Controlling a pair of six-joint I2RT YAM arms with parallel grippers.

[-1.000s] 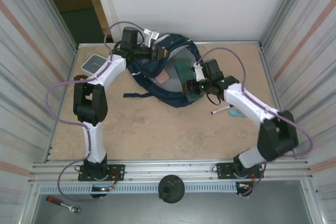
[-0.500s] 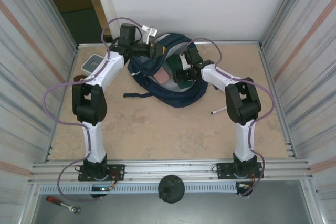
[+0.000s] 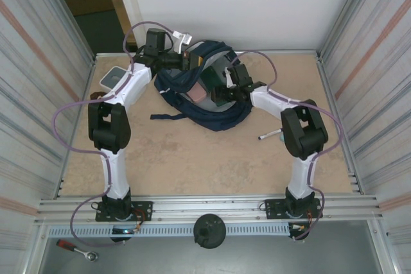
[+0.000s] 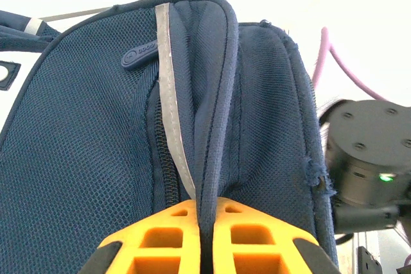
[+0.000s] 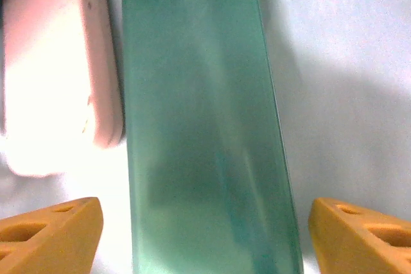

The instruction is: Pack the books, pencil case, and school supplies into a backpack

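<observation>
While left end effector (image 4: 205,239) pinches backpack (image 4: 83,133) rim, right end effector (image 5: 205,229) gapes wide.

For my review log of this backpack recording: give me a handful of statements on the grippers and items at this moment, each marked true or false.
1. The left gripper is shut on a fold of the backpack at its rim. True.
2. The right gripper is clamped on the green flat item. False: its fingers stand apart on either side of it, with gaps showing.
3. A pink item lies right beside the green flat item. True.
4. The white marker is inside the backpack. False: it lies on the table, to the right of the backpack.
</observation>
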